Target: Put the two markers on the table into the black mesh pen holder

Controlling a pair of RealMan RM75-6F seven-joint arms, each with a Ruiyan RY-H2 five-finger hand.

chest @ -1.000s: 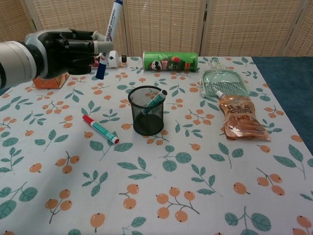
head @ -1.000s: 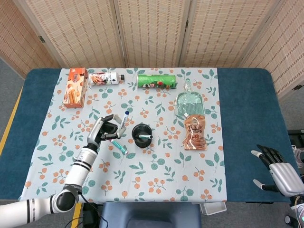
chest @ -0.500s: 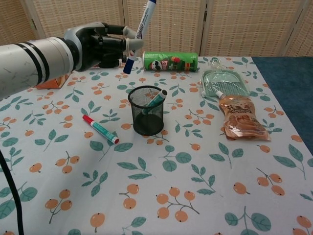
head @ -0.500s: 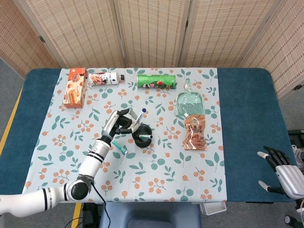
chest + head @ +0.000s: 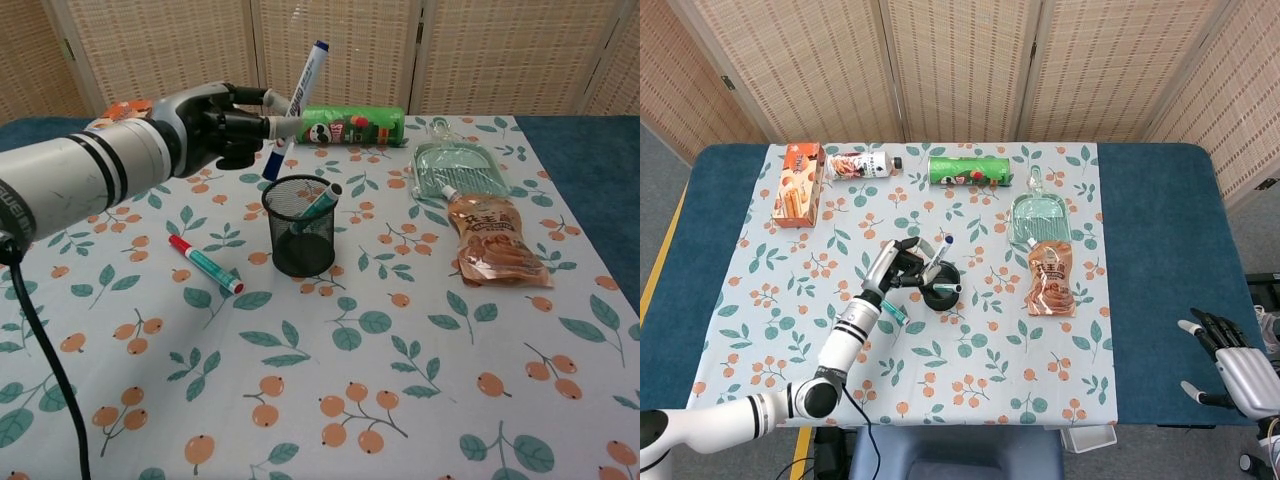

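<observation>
Left hand [image 5: 215,125]: I have it pinching the blue-capped marker [image 5: 297,105], tilted, lower tip just above the rim of the black mesh pen holder [image 5: 302,238].
Change: over the last second I carried the marker from well left of the holder to just over its near-left edge.
Holder contents: one green pen [image 5: 318,205] leaning inside.
Red-capped marker [image 5: 205,264]: lying on the cloth, left of the holder.
Right hand [image 5: 1230,362]: empty, fingers spread, far right.
Meaning: first drop looks close; second marker not yet picked.
</observation>
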